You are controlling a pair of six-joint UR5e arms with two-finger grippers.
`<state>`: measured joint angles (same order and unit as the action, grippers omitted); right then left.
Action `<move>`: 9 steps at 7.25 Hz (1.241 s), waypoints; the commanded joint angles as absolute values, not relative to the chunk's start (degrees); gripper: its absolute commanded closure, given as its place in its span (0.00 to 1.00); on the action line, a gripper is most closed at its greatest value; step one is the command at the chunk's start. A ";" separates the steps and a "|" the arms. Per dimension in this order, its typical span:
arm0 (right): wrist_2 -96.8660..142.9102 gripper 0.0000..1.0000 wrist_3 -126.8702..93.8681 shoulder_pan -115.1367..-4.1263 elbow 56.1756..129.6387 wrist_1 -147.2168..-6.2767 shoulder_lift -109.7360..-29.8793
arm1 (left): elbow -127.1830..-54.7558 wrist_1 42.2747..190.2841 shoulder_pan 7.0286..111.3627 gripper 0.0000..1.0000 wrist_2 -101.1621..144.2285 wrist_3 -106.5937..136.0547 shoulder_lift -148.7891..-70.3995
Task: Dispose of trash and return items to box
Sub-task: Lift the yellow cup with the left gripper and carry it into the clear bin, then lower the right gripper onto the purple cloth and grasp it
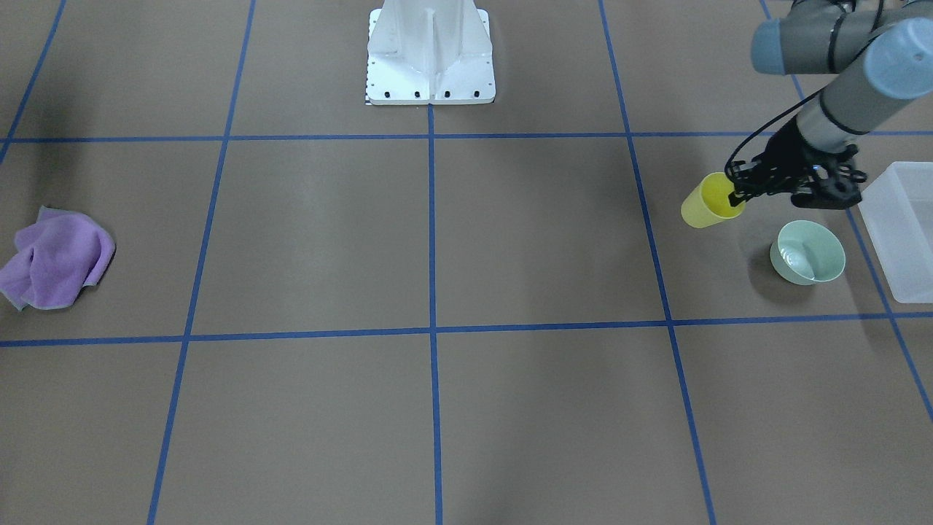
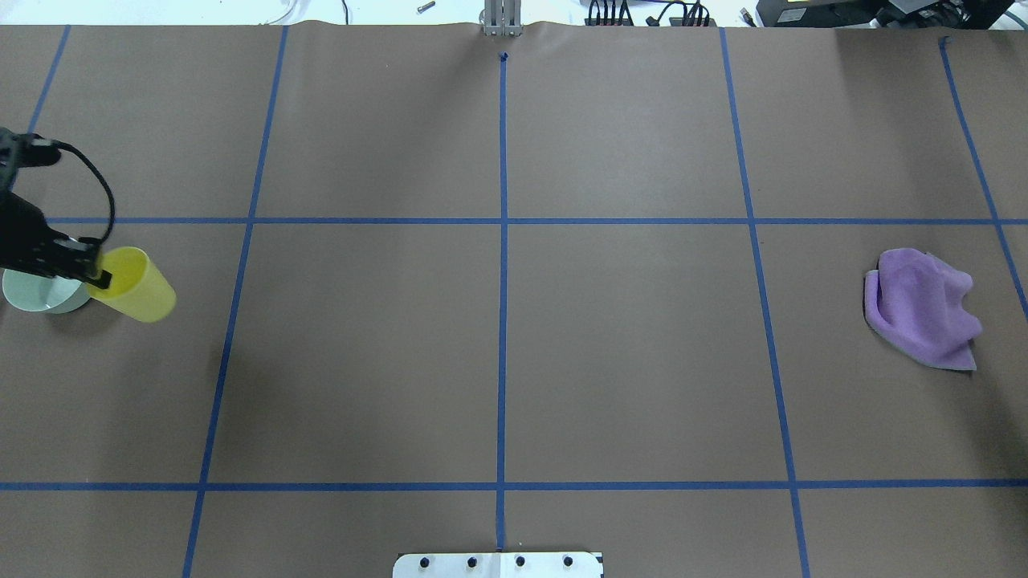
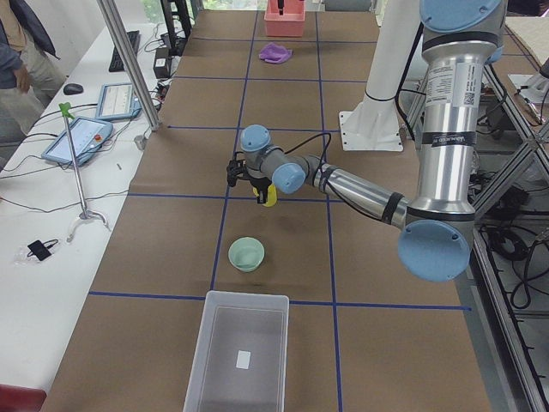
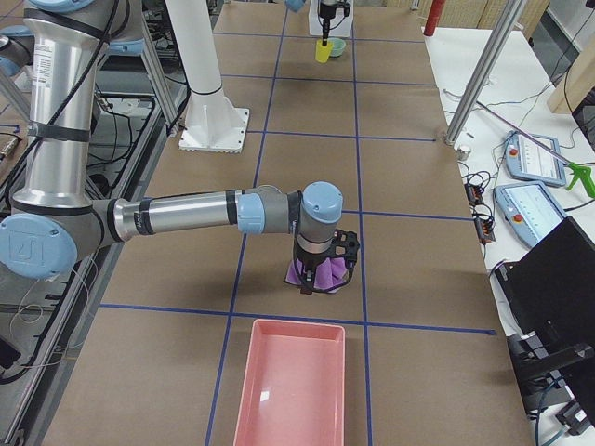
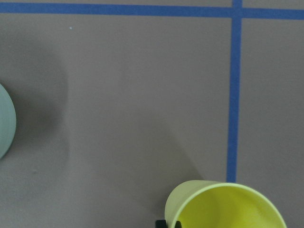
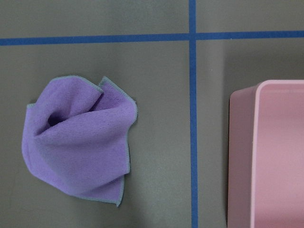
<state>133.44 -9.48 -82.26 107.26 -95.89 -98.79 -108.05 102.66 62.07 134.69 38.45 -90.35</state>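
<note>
One left claw pinches the cup rim. Carry it level to the box. Right claw: empty; can't tell whether it's open or closed.

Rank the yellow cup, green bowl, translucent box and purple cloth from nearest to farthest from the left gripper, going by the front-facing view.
1. yellow cup: held at its rim by the left gripper.
2. green bowl: right beside the cup.
3. translucent box: beyond the bowl, at the view's right edge.
4. purple cloth: far off, at the view's left edge.
</note>
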 commanded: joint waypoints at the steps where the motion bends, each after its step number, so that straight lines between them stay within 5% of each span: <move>1: 133.59 0.00 -10.89 -81.83 107.23 -95.98 -97.04 | -104.36 92.24 77.45 1.00 137.20 11.47 -89.65; 4: 134.12 0.00 -19.13 -78.32 107.14 -95.71 -92.04 | -87.16 91.93 90.58 1.00 137.28 -13.03 -93.67; 9: 134.65 0.00 -28.74 -72.51 100.65 -83.25 -90.35 | -72.43 104.94 91.85 1.00 137.37 -15.91 -93.69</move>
<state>134.64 -27.62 -73.20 102.95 -86.80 -90.40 -74.60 102.83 91.80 137.37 -16.09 -93.77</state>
